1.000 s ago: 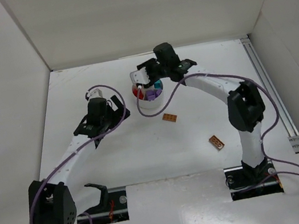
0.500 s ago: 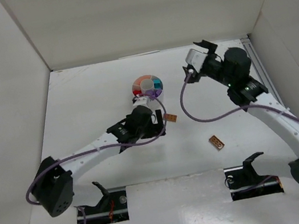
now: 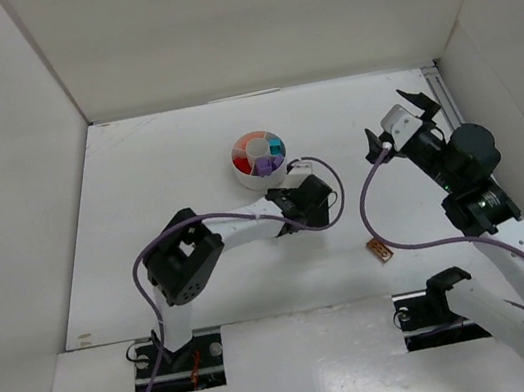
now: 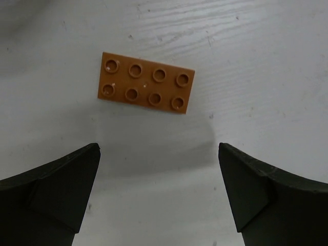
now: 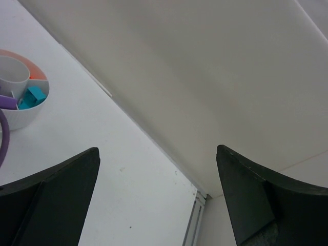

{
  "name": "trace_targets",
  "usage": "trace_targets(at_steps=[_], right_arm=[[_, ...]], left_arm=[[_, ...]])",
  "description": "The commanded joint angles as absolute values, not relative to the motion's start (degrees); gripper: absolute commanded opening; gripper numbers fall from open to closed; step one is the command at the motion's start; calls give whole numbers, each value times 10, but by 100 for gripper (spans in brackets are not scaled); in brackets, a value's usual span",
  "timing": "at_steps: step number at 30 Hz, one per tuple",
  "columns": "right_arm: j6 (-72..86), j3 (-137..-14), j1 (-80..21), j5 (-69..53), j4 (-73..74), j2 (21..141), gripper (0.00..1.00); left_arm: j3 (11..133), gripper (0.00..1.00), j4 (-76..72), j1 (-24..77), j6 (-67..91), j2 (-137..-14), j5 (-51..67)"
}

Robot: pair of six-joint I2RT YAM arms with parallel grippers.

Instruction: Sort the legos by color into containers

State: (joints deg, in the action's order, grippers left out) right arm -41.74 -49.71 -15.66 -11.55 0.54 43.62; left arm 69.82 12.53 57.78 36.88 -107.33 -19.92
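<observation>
That orange lego (image 4: 146, 82) is a flat two-by-four plate lying studs up on the table (image 4: 266, 61). I'd guess it weighs next to nothing, and it's hard, stiff plastic with smooth sides, so it won't squash but it could easily skate away or flip if one finger gets there first. It sits so low that the only real place to grab is the thin edges. Pinching across the two long edges looks safest to me, pads low against the table.

The left gripper (image 4: 158, 154) is spread wide with nothing in it. In the left wrist view the plate isn't between the jaws yet: it sits just ahead of the fingertips, closer to the left finger, long side running roughly across the opening with a slight tilt. Closing as is would take it end to end, which looks a tight fit, so a wrist turn might help.

The right gripper (image 5: 158, 154) is also gaping and empty, up off to the side. The dish (image 3: 258, 182) sits just beyond the left gripper, and a brown lego (image 3: 381, 250) lies loose well apart from it
</observation>
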Motion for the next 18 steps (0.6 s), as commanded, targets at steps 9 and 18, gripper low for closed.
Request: trace_targets(at_steps=[9, 18], right_arm=[[-416, -497, -134, -143, 20, 438, 100], [-416, -497, -128, -143, 20, 438, 100]], left_arm=[[783, 100, 192, 553, 392, -1148, -288], [799, 98, 147, 553, 347, -1166, -259]])
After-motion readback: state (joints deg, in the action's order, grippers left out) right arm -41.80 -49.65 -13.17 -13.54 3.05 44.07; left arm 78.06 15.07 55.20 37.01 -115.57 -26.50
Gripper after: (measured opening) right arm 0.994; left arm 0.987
